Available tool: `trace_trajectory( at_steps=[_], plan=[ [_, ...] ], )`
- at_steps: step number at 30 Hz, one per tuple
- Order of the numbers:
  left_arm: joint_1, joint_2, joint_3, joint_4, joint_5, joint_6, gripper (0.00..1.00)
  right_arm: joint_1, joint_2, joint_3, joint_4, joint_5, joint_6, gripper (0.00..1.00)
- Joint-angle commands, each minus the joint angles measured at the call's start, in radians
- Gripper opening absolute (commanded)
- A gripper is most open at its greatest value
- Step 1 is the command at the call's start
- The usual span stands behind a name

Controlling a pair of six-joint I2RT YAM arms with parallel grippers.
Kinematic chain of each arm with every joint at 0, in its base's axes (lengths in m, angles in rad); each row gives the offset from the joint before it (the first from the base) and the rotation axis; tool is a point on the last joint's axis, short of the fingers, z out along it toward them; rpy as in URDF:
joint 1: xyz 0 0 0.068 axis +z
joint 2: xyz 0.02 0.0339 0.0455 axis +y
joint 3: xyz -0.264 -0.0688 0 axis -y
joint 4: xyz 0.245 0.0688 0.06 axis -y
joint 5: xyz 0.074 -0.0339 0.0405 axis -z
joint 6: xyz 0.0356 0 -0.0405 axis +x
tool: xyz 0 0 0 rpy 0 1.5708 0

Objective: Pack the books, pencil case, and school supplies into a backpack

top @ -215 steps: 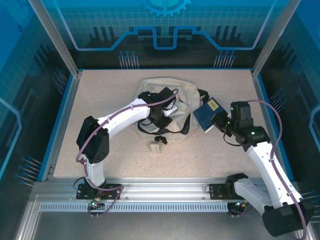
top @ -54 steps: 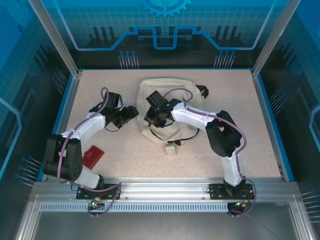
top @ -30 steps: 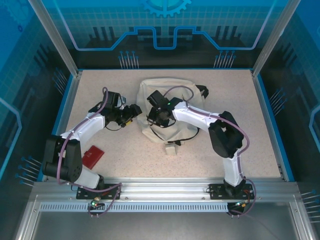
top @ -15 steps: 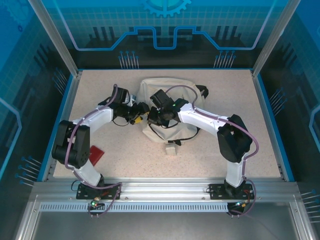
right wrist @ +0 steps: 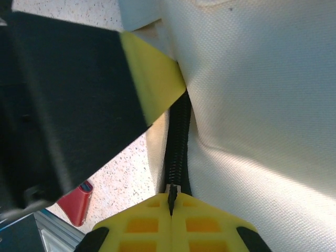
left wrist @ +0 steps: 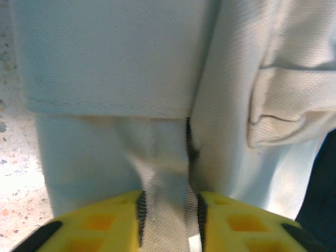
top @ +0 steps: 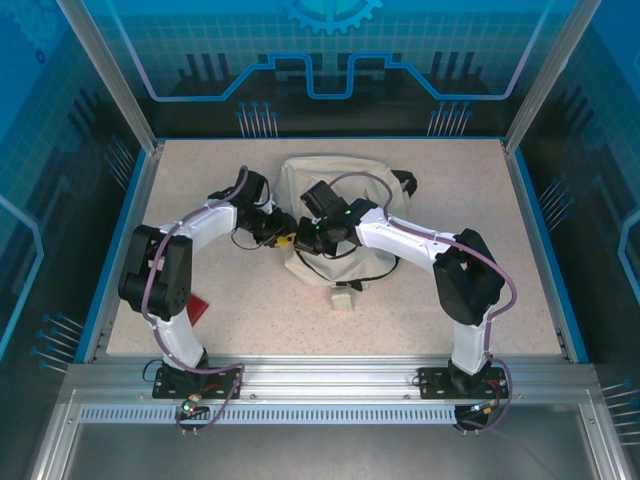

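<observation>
Tension on the cloth is what both grips look set up for. Our left gripper (left wrist: 168, 202) is closing on a cream strip (left wrist: 163, 157) of the backpack (top: 350, 175), which lies just ahead of its fingers, likely to anchor the fabric. Just beside it, our right gripper (right wrist: 170, 202) has its fingers pressed together on the black zip (right wrist: 178, 136); we judge it means to run the zip along against that hold. A red case (right wrist: 76, 207) lies well behind the left gripper, not yet packed.

your left arm (top: 190, 235) elbow out, left claw (left wrist: 168, 205) closing on a backpack (left wrist: 105, 58) fold | your right arm (top: 410, 235) stretched across, right claw (right wrist: 170, 202) fully closed, tips nearly nose-to-nose
</observation>
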Motion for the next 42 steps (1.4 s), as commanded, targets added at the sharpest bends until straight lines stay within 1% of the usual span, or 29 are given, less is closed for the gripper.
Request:
trace_trajectory(
  at_steps=[1, 5, 8, 11, 14, 19, 23, 26, 30, 33, 36, 37, 39, 40, 42],
  plan=[
    [-0.018, 0.023, 0.036, -0.05, -0.017, 0.027, 0.22, 0.02, -0.001, 0.008, -0.03, -0.031, -0.035, 0.0],
    [-0.018, 0.017, 0.052, -0.042, -0.047, 0.023, 0.05, 0.026, -0.006, 0.017, -0.073, 0.004, -0.057, 0.0],
    [-0.016, 0.003, 0.06, -0.035, -0.083, 0.018, 0.0, 0.045, -0.014, 0.052, -0.149, 0.075, -0.103, 0.0],
    [-0.011, -0.011, 0.065, -0.028, -0.12, 0.01, 0.0, 0.084, -0.021, 0.103, -0.25, 0.179, -0.169, 0.0],
    [0.001, -0.015, 0.064, -0.021, -0.148, 0.005, 0.0, 0.116, -0.036, 0.116, -0.321, 0.259, -0.208, 0.0],
    [0.024, -0.011, 0.057, -0.002, -0.155, -0.002, 0.0, 0.159, -0.097, 0.075, -0.388, 0.334, -0.231, 0.0],
    [0.036, -0.003, 0.065, 0.006, -0.157, -0.003, 0.0, 0.189, -0.139, 0.04, -0.449, 0.405, -0.218, 0.0],
    [0.044, 0.009, 0.08, 0.007, -0.16, -0.001, 0.0, 0.195, -0.176, -0.006, -0.462, 0.426, -0.215, 0.0],
    [0.049, 0.021, 0.102, 0.005, -0.16, 0.001, 0.0, 0.2, -0.21, -0.066, -0.44, 0.402, -0.242, 0.0],
    [0.05, 0.027, 0.115, 0.002, -0.158, 0.002, 0.0, 0.2, -0.222, -0.089, -0.449, 0.408, -0.245, 0.0],
    [0.051, 0.024, 0.114, 0.01, -0.127, 0.0, 0.0, 0.2, -0.226, -0.086, -0.425, 0.395, -0.246, 0.0],
    [0.05, 0.017, 0.106, 0.016, -0.116, -0.002, 0.0, 0.195, -0.224, -0.077, -0.404, 0.375, -0.245, 0.01],
    [0.05, 0.004, 0.093, 0.027, -0.091, 0.003, 0.0, 0.172, -0.225, -0.076, -0.32, 0.31, -0.232, 0.13],
    [0.05, -0.003, 0.09, 0.028, -0.074, 0.008, 0.0, 0.15, -0.225, -0.086, -0.263, 0.258, -0.212, 0.21],
    [0.05, -0.016, 0.083, 0.035, -0.044, 0.017, 0.0, 0.106, -0.216, -0.11, -0.161, 0.167, -0.15, 0.34]
  ],
)
